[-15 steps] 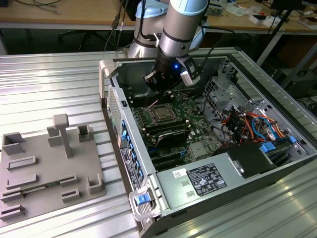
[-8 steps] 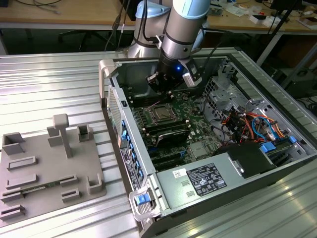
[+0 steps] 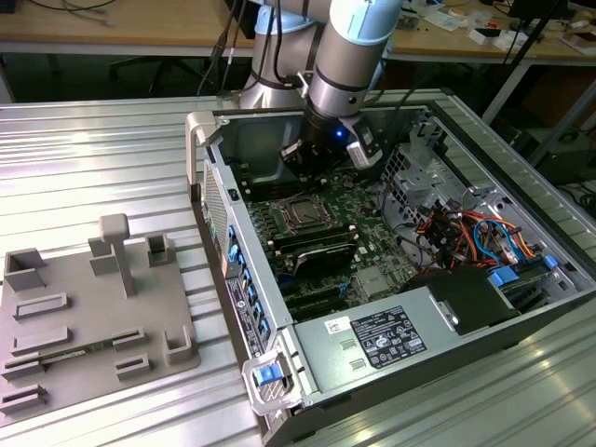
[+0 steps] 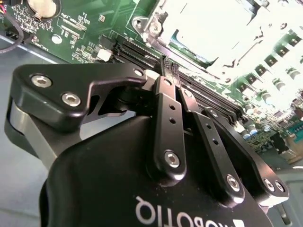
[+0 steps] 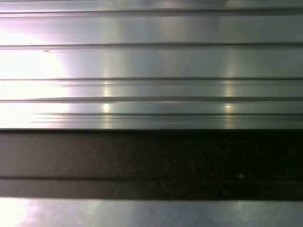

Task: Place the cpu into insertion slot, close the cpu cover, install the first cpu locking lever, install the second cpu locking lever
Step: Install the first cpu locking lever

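Arm (image 3: 345, 56) reaches down, end effector (image 4: 171, 71) fingers pressed together.

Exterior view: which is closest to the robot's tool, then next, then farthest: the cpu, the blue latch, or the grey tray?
From the tool:
1. The cpu, just below it inside the case.
2. The blue latch, at the case's near corner.
3. The grey tray, far toward the exterior view's left.

You're in a robotics or electronics lab: an opened computer case (image 3: 391, 251) lies on a ribbed aluminium worktop (image 3: 84, 158), a grey fixture plate (image 3: 88, 312) sits lower left, and cluttered wooden desks (image 3: 112, 28) with cables span the top.
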`<action>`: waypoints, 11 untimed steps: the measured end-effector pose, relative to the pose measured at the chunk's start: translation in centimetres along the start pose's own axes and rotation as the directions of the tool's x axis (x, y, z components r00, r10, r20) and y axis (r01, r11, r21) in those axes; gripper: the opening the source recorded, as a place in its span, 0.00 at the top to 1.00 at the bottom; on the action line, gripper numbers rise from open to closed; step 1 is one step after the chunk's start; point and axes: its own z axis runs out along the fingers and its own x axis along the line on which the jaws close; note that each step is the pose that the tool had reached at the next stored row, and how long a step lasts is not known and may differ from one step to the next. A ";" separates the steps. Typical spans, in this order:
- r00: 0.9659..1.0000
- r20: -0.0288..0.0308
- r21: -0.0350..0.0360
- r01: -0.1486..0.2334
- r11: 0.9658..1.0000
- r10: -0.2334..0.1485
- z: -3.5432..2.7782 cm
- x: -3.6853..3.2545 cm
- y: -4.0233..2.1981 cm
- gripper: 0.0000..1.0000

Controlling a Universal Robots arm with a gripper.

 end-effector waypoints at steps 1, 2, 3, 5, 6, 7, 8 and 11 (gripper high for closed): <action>1.000 0.000 0.000 0.000 1.000 0.000 0.10 -0.08 -0.01 0.89; 1.000 0.000 0.000 0.000 1.000 0.000 0.20 -0.14 -0.02 0.89; 1.000 0.000 0.000 0.000 1.000 0.000 0.30 -0.18 -0.03 0.89; 1.000 0.000 0.000 0.000 1.000 0.000 0.43 -0.23 -0.04 0.89; 1.000 0.000 0.000 0.000 1.000 0.000 0.50 -0.24 -0.04 0.89; 1.000 0.000 0.000 0.000 1.000 0.000 0.57 -0.26 -0.05 0.89; 1.000 0.000 0.000 0.000 1.000 0.000 0.64 -0.27 -0.05 0.89; 1.000 0.000 0.000 0.000 1.000 0.000 0.78 -0.39 -0.06 0.89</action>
